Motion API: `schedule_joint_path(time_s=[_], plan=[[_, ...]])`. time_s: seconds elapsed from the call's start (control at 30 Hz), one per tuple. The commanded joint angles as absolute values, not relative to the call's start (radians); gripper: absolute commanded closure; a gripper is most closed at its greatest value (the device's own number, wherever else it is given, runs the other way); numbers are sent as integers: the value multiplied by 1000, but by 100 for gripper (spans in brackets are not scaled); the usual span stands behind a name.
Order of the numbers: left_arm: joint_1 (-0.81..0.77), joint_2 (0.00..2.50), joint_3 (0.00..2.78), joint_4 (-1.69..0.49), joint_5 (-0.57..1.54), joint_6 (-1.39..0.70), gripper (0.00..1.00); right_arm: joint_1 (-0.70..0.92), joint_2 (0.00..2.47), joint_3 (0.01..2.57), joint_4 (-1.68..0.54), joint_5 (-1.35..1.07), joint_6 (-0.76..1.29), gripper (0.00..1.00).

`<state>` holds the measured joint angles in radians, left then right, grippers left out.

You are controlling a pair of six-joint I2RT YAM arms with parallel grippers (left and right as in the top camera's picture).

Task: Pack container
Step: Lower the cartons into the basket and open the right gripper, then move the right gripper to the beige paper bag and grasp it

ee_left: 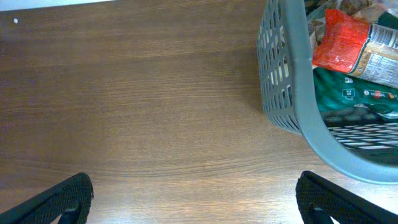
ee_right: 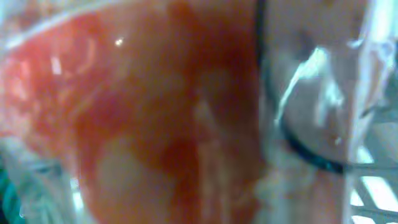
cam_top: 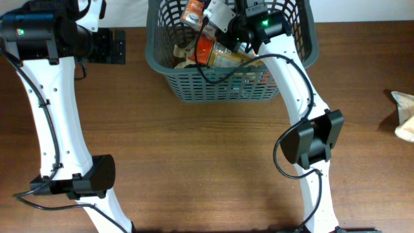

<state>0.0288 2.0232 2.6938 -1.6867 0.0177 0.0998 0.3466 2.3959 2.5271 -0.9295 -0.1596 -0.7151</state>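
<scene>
**A:** How many things were on the table (cam_top: 194, 149)?

**B:** One container (cam_top: 220, 89), a dark grey plastic basket with lattice-slotted walls, a thick smooth rim and rounded corners. It stood at the far edge of the brown wood-grain top, between the two white arms. One pale packet (cam_top: 404, 115), crinkled, lay alone at the right edge, well apart from it.

**A:** And inside?

**B:** At least three packets could be told apart. There was a glossy red packet (cam_top: 204, 48), a green packet (ee_left: 354, 93) lower down against the slotted wall, and an orange-labelled packet (cam_top: 193, 11) high at the far side. More may have lain under them, but I couldn't count further.

**A:** The two grippers?

**B:** The left gripper (ee_left: 199, 202) hovered over bare wood to the left of the container. Its two black ribbed fingertips were spread wide with nothing between them. The right gripper (cam_top: 217, 18) was down inside the container among the packets. Its wrist camera gave only a shiny red blur pressed close, so I cannot tell whether its jaws were apart or closed
</scene>
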Motion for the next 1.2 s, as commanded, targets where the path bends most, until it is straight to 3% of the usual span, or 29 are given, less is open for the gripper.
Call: schedule_joint_path(time_s=[0.0,0.17,0.2,0.23,0.33,0.63,0.9,1.17], plan=[[31,1999,2690,-1687,10,91,1,344,2391,2554,-918,-179,-644,46],[31,1999,2690,-1687,10,91,1,318,2294,2643,-934,-117,-359,37],[31,1999,2690,-1687,10,91,1,310,2267,2667,-947,-82,-342,27],[31,1999,2690,-1687,10,91,1,299,2238,2687,-957,-35,-313,23],[31,1999,2690,-1687,10,91,1,237,2130,2754,-1031,119,-200,23],[31,1999,2690,-1687,10,91,1,-57,1991,2761,-1232,214,-51,24],[31,1999,2690,-1687,10,91,1,-436,2006,2510,-1225,214,171,23],[31,1999,2690,-1687,10,91,1,-702,2006,1947,-926,171,58,20]])
